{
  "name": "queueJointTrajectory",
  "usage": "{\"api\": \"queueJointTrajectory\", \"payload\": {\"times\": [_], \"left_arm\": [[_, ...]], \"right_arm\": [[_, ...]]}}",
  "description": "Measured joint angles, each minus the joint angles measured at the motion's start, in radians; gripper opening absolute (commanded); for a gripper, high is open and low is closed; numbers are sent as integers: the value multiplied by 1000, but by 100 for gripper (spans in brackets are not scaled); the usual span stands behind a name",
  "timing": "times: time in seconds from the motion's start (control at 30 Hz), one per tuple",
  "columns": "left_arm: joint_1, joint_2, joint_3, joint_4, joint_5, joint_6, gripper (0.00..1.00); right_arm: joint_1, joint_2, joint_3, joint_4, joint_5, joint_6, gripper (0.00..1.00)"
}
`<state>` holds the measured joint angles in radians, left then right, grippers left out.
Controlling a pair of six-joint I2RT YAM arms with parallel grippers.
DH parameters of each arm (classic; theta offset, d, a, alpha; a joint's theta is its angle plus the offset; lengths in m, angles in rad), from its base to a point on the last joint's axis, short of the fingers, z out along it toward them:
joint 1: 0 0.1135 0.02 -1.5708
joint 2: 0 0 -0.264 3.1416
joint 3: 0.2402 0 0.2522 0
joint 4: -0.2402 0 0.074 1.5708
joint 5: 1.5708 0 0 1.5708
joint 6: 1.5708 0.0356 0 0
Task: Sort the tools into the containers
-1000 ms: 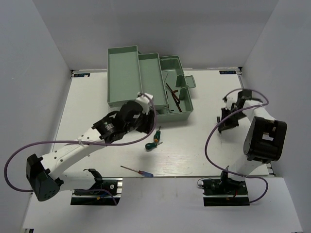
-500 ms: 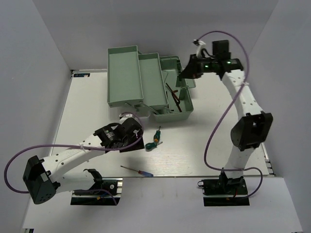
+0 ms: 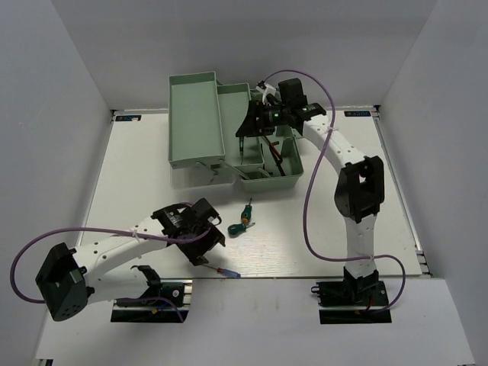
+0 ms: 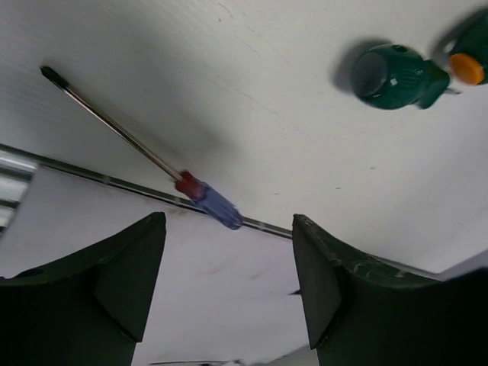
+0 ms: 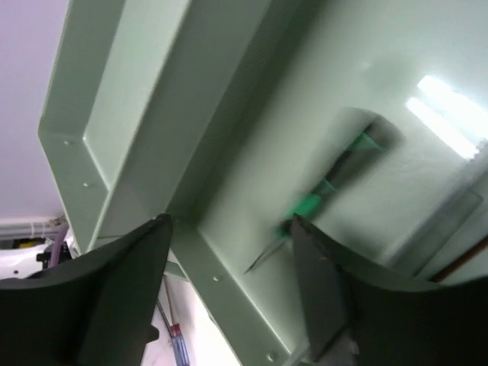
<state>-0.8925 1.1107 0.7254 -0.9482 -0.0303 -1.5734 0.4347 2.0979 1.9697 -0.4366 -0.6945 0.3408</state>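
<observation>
Blue-handled screwdriver (image 4: 145, 149) lies at the near edge of the table (image 3: 137, 168) under the left gripper (image 4: 229, 223), jaws wide and empty, so a skewed close may roll it off, while the right gripper (image 5: 229, 225) gapes empty over the far toolbox tray (image 3: 232, 103).

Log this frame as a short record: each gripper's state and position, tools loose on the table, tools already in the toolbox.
left gripper: open, empty, above the blue-handled screwdriver
right gripper: open, empty, over a toolbox tray
in that tray: blurred green-handled tool
loose on table: blue-handled screwdriver, stubby green screwdrivers
in toolbox base: red-handled pliers-like tool, other slim tools
</observation>
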Motion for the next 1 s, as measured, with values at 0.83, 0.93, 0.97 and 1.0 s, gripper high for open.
{"api": "queueJointTrajectory", "payload": {"times": [0.83,0.93,0.97,1.0], "left_arm": [[-166,232,24,53,47,-381,70],[-177,279,10,89,42,-387,65],[-178,294,6,101,39,-389,64],[-179,307,3,111,34,-390,62]], "right_arm": [[-204,-388,-512,200,-100,50,74],[-230,-394,-555,209,-123,61,74],[-236,-402,-570,212,-129,65,74],[-241,-411,-585,215,-135,68,74]]}}
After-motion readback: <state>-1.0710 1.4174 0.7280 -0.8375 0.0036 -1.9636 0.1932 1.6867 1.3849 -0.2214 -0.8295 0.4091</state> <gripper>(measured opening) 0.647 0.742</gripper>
